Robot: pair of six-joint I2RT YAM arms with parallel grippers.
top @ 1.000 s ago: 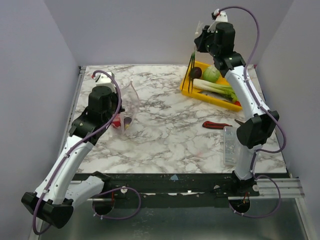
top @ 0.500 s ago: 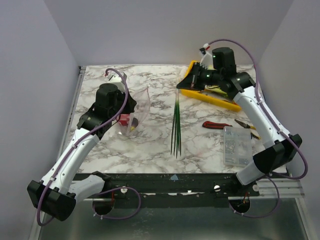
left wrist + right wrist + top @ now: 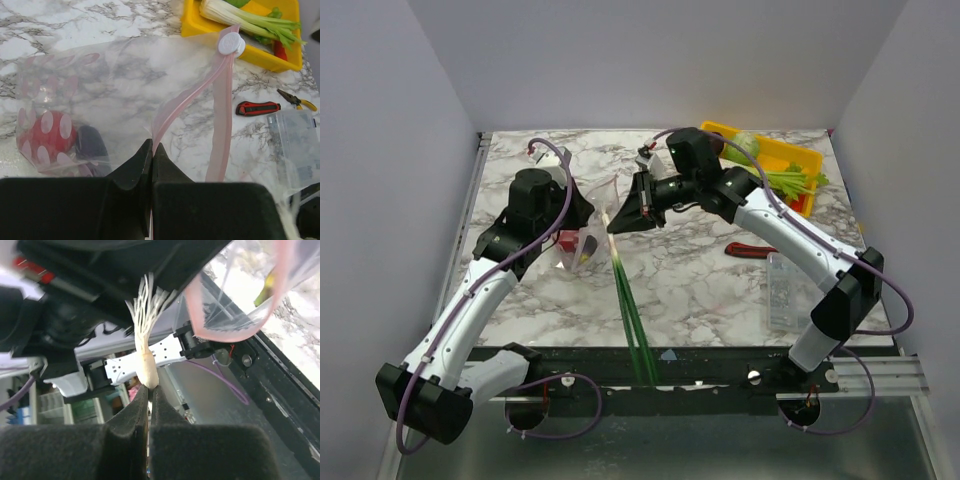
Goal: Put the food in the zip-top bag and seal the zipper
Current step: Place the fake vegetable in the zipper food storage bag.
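We see the left gripper [image 3: 151, 152] pinched shut on the zipper [image 3: 192, 90]. The pale pink strip of the zip-top bag [image 3: 115, 75] is trapped between its two fingers. The bag sits left of centre on the marble table [image 3: 720, 290]. A red ball-like vegetable [image 3: 47, 134] and a dark purple one [image 3: 90, 144] lie side by side in its closed end, to the left of the pinch. A white slider [image 3: 231, 44] sits at the far end of the strip.

The right gripper [image 3: 149, 390] is clamped on the white bulb of a spring onion [image 3: 630, 310]. In the wrist view the roots [image 3: 145, 300] fan out beyond the fingertips, close to the pink loop of the bag's mouth. From above, the bulb end lies just right of the bag, and the long green leaves run toward us and past the near table edge. We cannot tell whether the roots are inside the mouth.

At the far right a yellow tray [image 3: 192, 25] holds celery. A red-handled tool [image 3: 257, 107] and a clear compartment box [image 3: 295, 145] lie nearer.
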